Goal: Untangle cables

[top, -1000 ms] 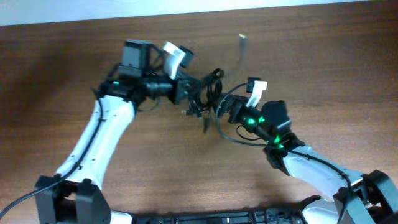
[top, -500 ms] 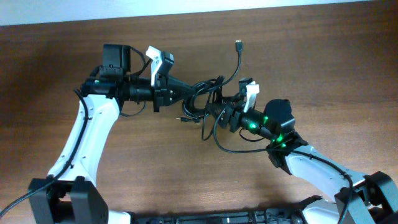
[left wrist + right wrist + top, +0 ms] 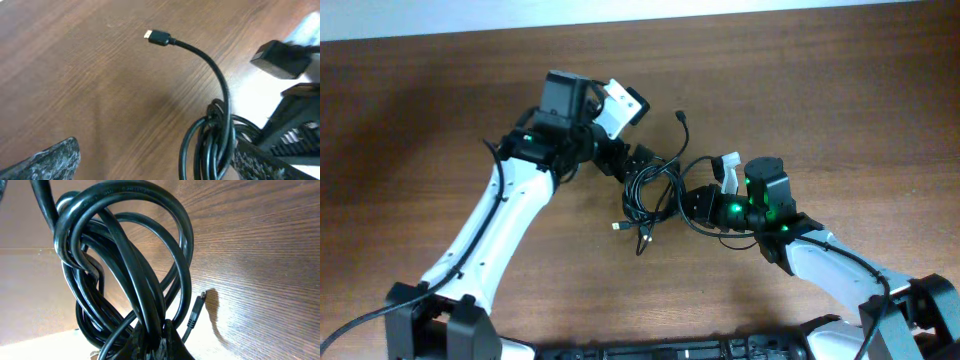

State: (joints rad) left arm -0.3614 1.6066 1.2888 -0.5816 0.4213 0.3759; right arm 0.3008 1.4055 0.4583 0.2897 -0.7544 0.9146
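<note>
i am pinching the cables (image 3: 650,188) in my right gripper (image 3: 151,344); they are running leftward to my farther left gripper (image 3: 155,156), which is sitting spread wide around them.

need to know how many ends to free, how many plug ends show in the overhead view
3 plug ends. One pokes out above the knot of cables; one lies below it on the left, one just right of that. More may be hidden inside the knot.
</note>
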